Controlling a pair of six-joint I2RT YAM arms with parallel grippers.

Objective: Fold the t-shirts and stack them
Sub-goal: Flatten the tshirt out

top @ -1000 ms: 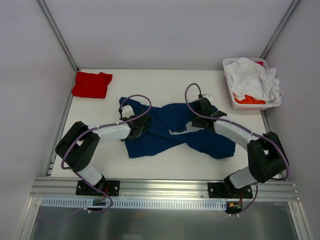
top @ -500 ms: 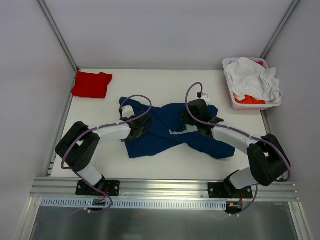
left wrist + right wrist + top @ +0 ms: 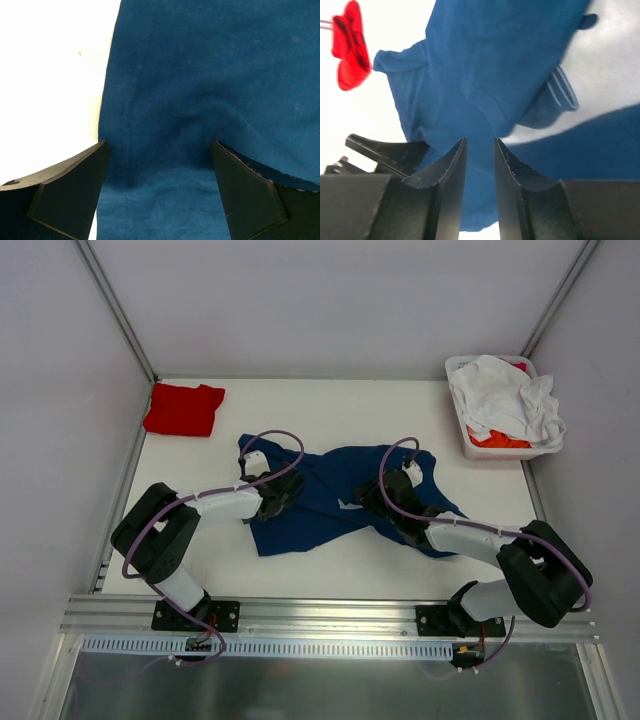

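Note:
The navy blue t-shirt lies crumpled in the middle of the table; its print does not show. My left gripper sits low over the shirt's left part, jaws wide open around a hemmed edge of the cloth. My right gripper is partly open above the navy shirt, with no cloth pinched between the fingers. The red t-shirt lies folded at the far left corner and shows in the right wrist view. White and orange shirts fill the basket.
A white basket stands at the far right edge of the table. White walls and metal posts enclose the table on three sides. An aluminium rail runs along the near edge by the arm bases.
My right gripper has moved left. The left gripper has stayed in place.

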